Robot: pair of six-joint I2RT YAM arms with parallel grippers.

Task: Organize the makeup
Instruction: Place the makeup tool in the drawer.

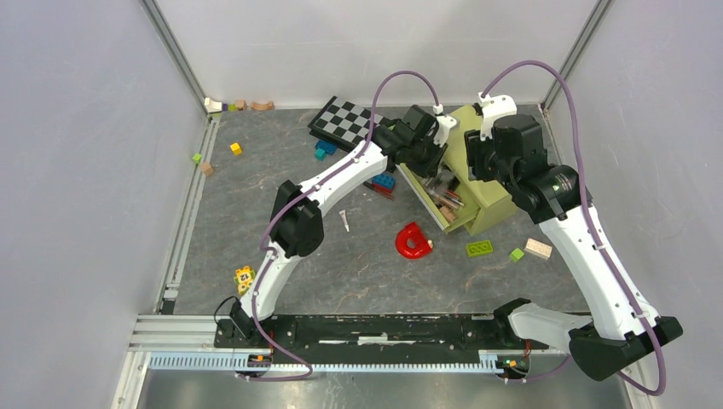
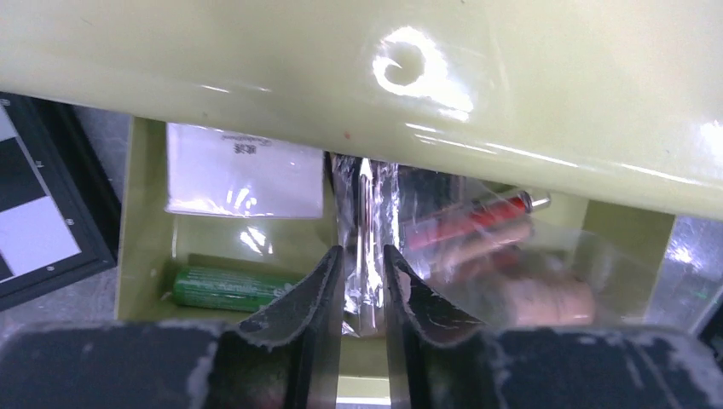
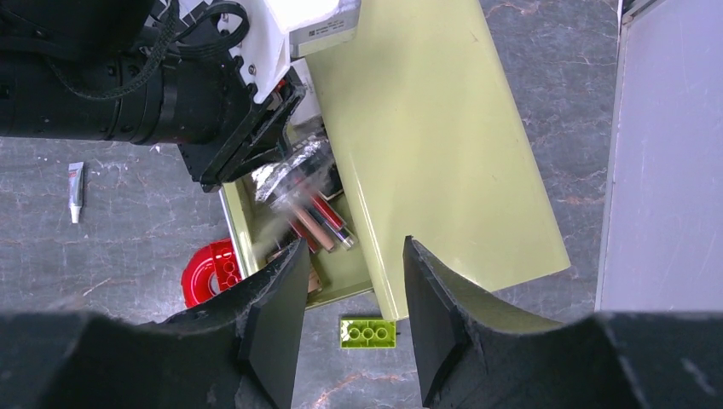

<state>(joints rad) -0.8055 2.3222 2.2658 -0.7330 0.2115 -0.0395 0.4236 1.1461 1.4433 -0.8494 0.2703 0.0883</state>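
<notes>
The makeup is mostly a clear crinkled plastic bag [image 2: 477, 247] of red and peach pencils and a tan bottle. It hangs in the open drawer [image 2: 145, 213] of a pale green box [image 1: 490, 200]. My left gripper [image 2: 362, 256] is slightly open around the bag's top edge, reaching into the drawer from the left [image 1: 426, 162]. A green tube [image 2: 226, 288] and a white packet [image 2: 243, 170] lie in the drawer's left part. My right gripper [image 3: 349, 247] hovers open above the box's front corner, holding nothing. A small white tube [image 1: 344, 221] lies on the table left of the drawer.
A red horseshoe piece [image 1: 413, 241] lies just in front of the drawer, and a green brick [image 1: 478, 248] lies by the box corner. A checkerboard [image 1: 344, 122] sits behind the left arm with blue bricks [image 1: 383, 181] near it. Small bricks dot the left edge and right front.
</notes>
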